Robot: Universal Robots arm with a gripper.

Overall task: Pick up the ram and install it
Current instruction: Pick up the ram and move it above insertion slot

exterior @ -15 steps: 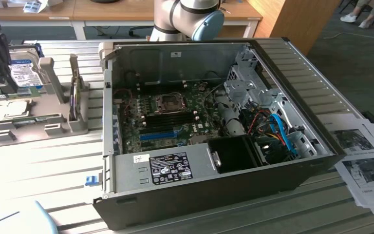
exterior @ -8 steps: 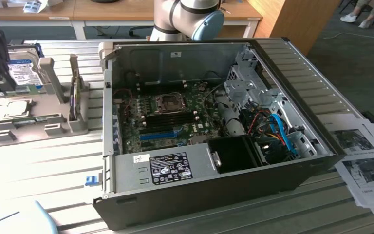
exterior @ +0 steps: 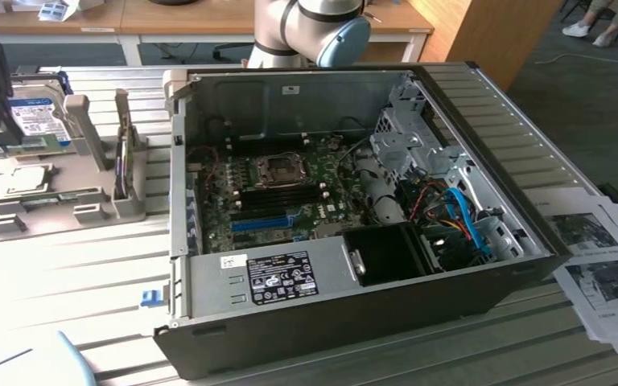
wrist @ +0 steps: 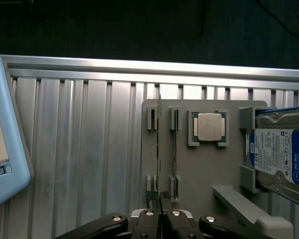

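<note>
Item: gripper (wrist: 160, 206), pincer clamped on ram (wrist: 159, 144) middle, held above holder (wrist: 204, 174). Risk: narrow mid-grip may tilt and jam the stick.

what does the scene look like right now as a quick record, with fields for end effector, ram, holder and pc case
end effector: shut on the middle of the ram
ram: held on edge, lifted clear of the slots of the grey holder
holder still carries: cpu, hard drive, second thin stick in the neighbouring slots
pc case: open on the slatted metal table, motherboard exposed
task state: ram gripped, already out of the holder
</note>
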